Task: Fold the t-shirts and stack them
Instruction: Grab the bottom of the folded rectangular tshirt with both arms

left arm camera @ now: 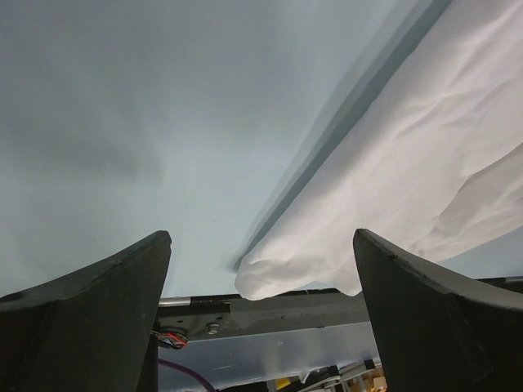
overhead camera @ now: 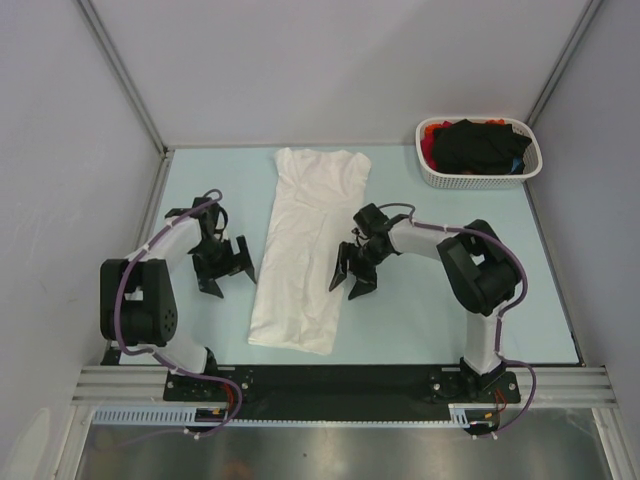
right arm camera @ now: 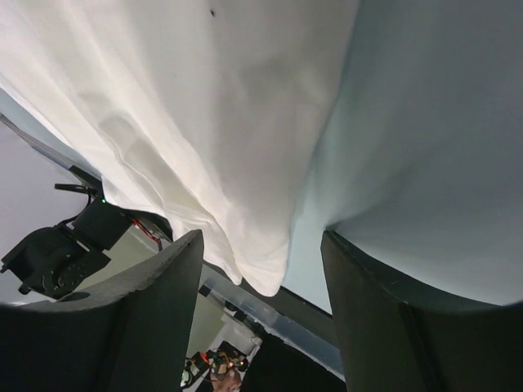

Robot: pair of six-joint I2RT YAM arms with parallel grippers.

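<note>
A white t-shirt (overhead camera: 305,245) lies folded lengthwise into a long strip down the middle of the table, plain side up, its prints hidden. It also shows in the left wrist view (left arm camera: 425,155) and in the right wrist view (right arm camera: 204,122). My left gripper (overhead camera: 226,270) is open and empty, just left of the strip. My right gripper (overhead camera: 350,278) is open and empty at the strip's right edge, its left finger over the cloth. Black (overhead camera: 480,145) and red (overhead camera: 432,135) shirts lie in the basket.
A white perforated basket (overhead camera: 430,172) stands at the back right corner. Grey walls enclose the table on three sides. The pale blue table surface (overhead camera: 470,330) ends at the black rail (overhead camera: 330,380) in front.
</note>
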